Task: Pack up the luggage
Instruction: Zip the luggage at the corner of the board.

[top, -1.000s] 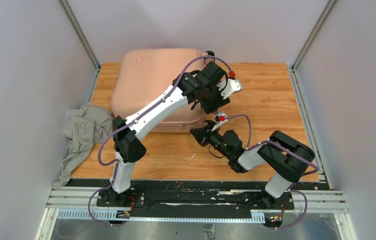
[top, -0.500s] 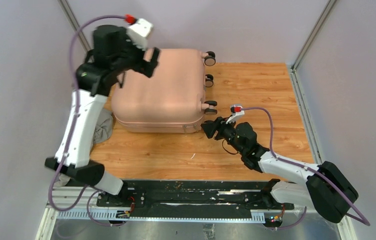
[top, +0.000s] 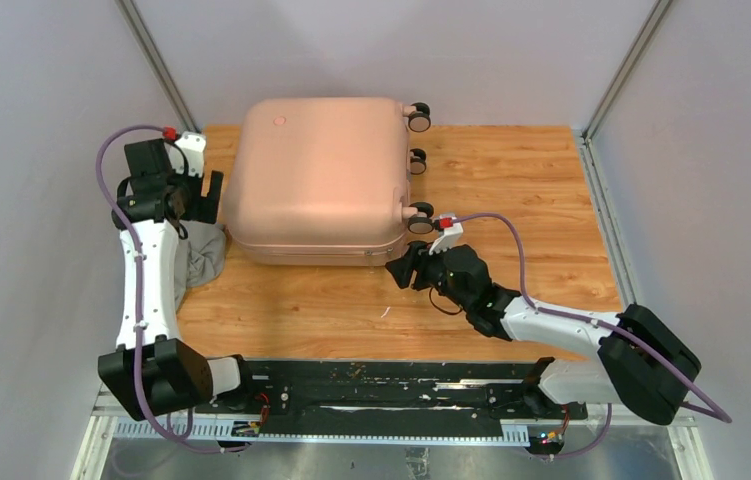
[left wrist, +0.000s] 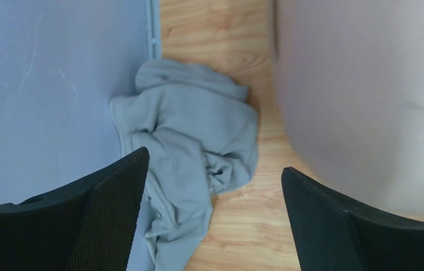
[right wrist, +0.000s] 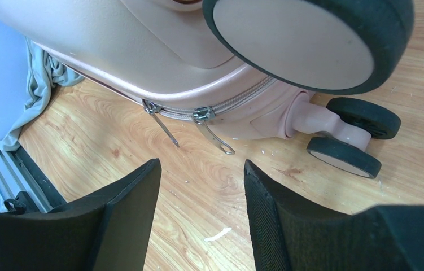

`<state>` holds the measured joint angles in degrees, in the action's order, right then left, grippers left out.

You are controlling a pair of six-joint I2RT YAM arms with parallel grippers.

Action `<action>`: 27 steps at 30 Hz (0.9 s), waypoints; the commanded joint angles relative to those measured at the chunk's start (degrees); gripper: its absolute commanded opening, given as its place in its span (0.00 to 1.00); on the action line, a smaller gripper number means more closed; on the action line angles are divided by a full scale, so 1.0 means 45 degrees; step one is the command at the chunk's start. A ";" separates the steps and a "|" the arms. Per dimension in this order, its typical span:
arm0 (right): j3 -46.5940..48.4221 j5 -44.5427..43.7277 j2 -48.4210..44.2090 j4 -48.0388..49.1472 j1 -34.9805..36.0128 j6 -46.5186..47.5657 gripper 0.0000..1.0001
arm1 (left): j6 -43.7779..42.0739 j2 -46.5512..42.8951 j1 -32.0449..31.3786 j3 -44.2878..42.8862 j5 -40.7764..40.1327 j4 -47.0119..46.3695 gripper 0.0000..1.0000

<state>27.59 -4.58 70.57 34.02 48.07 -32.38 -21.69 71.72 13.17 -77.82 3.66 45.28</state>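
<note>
Pale grey walls close in a wooden table (top: 511, 200), and on it the pale pink hard-shell suitcase (top: 316, 175) lies flat and shut, taking up the far left half.

The shell looks stiff, smooth and slippery, and too broad for either pair of jaws to span. It will probably slide or pivot on the wood rather than lift, and its bulk suggests some weight. The best holds are likely the two metal zipper pulls (right wrist: 212, 132) dangling from the seam at the near corner. They are thin, loose and apt to swing away from a careless pinch. The black spinner wheels (right wrist: 350, 141) on their pink stems are the other graspable parts.

The right end effector (right wrist: 201, 166) sits low over the table with its jaws spread and nothing between them. The suitcase's near corner is just ahead of it, the zipper pulls are straight in front of and slightly above its fingertips, and the wheels are ahead to its right.

The left end effector (left wrist: 214, 164) hangs with its jaws wide apart and empty. The suitcase's side wall is close on its right, and a crumpled grey cloth (left wrist: 192, 141) lies below it against the wall, outside the case.
</note>
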 commanded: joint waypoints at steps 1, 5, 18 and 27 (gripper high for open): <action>0.0287 -0.0552 -0.0069 -0.0402 0.0195 -0.0080 0.59 | -0.0266 -0.0539 0.0811 0.1494 -0.0722 -0.2401 0.92; 0.0392 -0.0713 -0.0112 -0.0609 0.0196 -0.0033 0.59 | 0.0050 -0.0242 0.0843 0.2964 -0.0735 -0.4346 0.88; 0.1729 -0.1809 0.1130 -0.1069 0.0558 0.0329 0.57 | 0.2354 0.2838 0.0835 0.3804 0.3592 -0.5754 0.82; 0.1372 -0.1680 0.0605 -0.1018 -0.0187 0.2376 0.52 | 0.2581 0.1932 0.0843 0.4643 0.4838 -0.5641 0.80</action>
<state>33.93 -13.17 74.37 28.60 49.52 -27.66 -11.60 82.72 18.52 -58.43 17.78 18.24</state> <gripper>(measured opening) 0.545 0.804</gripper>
